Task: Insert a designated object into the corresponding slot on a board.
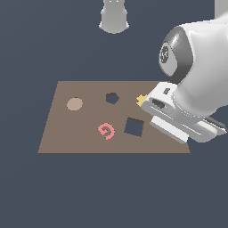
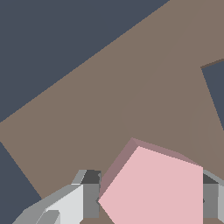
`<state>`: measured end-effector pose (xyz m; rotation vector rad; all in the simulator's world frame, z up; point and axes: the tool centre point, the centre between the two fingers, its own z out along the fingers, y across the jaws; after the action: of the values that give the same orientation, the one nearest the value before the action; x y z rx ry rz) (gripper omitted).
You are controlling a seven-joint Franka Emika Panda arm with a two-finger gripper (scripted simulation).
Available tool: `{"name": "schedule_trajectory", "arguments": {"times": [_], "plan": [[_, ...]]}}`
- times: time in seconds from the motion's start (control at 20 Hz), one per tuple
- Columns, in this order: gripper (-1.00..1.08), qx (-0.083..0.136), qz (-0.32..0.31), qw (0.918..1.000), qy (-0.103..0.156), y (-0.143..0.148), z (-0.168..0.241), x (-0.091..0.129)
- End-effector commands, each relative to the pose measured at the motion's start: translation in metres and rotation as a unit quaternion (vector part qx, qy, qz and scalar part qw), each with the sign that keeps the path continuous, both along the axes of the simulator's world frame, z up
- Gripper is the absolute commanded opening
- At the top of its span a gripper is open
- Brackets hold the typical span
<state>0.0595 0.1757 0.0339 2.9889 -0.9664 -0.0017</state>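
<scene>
The designated object (image 2: 153, 188), a flat light-pink pentagon block, fills the space between my gripper (image 2: 151, 199) fingers in the wrist view. One finger (image 2: 90, 199) touches its point and the other touches its opposite edge, so the gripper is shut on it. Brown board surface (image 2: 109, 109) lies under the block; I cannot tell whether the block is lifted off it. In the exterior view the board (image 1: 67, 133) lies flat, and the slot (image 1: 112, 98), a small dark pentagon cut-out, sits near its far middle. My arm's hand (image 1: 178, 118) hangs over the board's right end and hides the fingers and the block.
On the board are a tan round disc (image 1: 74, 104), a salmon G-shaped piece (image 1: 106, 131), a larger dark square cut-out (image 1: 133, 127) and a yellow piece (image 1: 141, 100) half hidden by the hand. The robot's base (image 1: 114, 18) stands beyond the board.
</scene>
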Motion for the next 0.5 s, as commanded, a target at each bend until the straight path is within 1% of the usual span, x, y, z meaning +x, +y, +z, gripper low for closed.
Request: {"name": "schedule_trajectory", "arguments": {"times": [0.0, 0.15, 0.25, 0.45], "plan": [[-1.00, 0.000, 0.039, 0.9992, 0.000, 0.000, 0.001, -0.011], [-1.00, 0.000, 0.093, 0.9957, 0.000, -0.002, 0.001, -0.026], [-1.00, 0.000, 0.132, 0.9912, 0.000, -0.005, 0.001, -0.037], [-1.00, 0.000, 0.213, 0.9771, -0.001, -0.012, 0.002, -0.058]]}}
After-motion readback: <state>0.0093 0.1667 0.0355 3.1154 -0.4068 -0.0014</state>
